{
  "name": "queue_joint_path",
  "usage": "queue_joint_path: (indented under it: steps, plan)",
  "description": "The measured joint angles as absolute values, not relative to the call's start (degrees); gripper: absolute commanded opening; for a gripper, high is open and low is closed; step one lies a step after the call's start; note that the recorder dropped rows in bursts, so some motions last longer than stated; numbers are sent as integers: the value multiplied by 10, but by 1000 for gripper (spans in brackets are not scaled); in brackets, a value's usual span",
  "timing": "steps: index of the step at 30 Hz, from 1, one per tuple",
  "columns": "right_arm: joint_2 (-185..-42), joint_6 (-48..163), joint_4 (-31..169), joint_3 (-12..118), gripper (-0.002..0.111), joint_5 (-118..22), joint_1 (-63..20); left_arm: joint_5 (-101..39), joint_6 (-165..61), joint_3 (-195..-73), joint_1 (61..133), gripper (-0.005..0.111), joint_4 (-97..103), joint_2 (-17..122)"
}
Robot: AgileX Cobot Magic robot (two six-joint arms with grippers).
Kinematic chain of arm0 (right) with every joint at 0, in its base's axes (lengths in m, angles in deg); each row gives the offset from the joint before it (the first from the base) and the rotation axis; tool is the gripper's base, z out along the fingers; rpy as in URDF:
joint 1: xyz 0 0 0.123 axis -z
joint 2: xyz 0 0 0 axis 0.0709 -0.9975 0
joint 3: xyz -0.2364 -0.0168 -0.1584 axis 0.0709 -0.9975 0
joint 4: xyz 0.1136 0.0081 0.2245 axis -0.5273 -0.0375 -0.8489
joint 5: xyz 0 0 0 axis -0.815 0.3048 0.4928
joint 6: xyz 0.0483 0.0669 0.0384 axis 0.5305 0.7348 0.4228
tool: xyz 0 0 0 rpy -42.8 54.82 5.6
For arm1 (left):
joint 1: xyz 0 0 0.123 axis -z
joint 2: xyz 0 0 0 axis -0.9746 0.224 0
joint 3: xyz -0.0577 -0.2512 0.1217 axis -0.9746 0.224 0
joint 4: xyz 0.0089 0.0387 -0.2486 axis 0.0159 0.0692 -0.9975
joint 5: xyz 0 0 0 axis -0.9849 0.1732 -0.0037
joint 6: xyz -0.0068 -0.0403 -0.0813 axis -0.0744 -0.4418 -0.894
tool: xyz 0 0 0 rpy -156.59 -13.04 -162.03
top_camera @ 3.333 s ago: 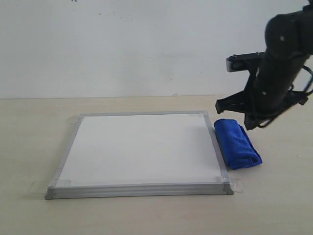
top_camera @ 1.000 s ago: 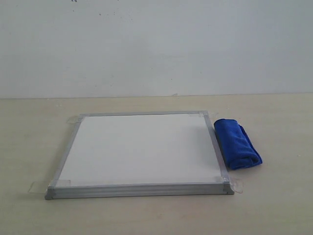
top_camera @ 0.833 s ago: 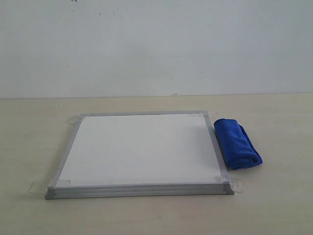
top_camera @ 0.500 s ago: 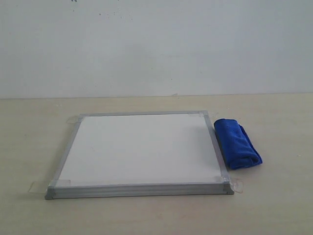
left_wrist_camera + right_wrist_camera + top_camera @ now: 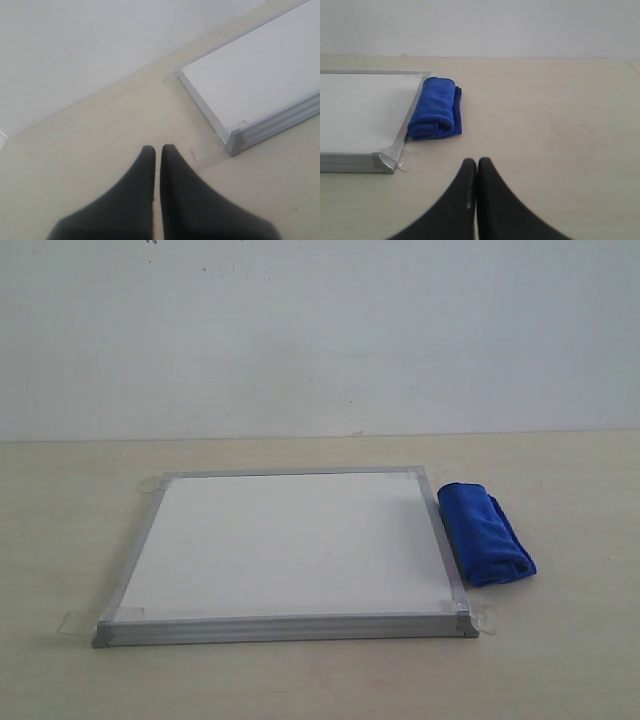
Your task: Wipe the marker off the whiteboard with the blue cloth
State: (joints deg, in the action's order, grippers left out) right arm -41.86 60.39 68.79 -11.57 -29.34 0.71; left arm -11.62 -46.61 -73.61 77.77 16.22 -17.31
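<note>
The whiteboard [image 5: 285, 540] lies flat on the table, its white face bare; no red-pink marker line shows on it in any view. The blue cloth [image 5: 485, 533], rolled into a thick cylinder, rests on the table against the board's right frame. Neither arm appears in the exterior view. My right gripper [image 5: 477, 162] is shut and empty, well back from the blue cloth [image 5: 434, 108] and the whiteboard [image 5: 362, 112]. My left gripper [image 5: 157, 150] is shut and empty over bare table, short of the whiteboard [image 5: 260, 75] corner.
Clear tape tabs [image 5: 78, 621] hold the board's corners to the beige table [image 5: 560, 660]. A plain white wall [image 5: 320, 330] stands behind the table. One tape tab [image 5: 206, 150] lies just beyond my left fingertips.
The right arm, which hung above the blue cloth 3.3 s ago, has left the exterior view. Over the last second nothing has moved.
</note>
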Motion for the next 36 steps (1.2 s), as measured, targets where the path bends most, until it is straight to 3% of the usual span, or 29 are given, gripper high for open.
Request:
queue_joint_path:
  steps: [36]
  plan:
    - [-419,585,679,-116,0,-289,7,-116,-466,-736,778,4,162,-173]
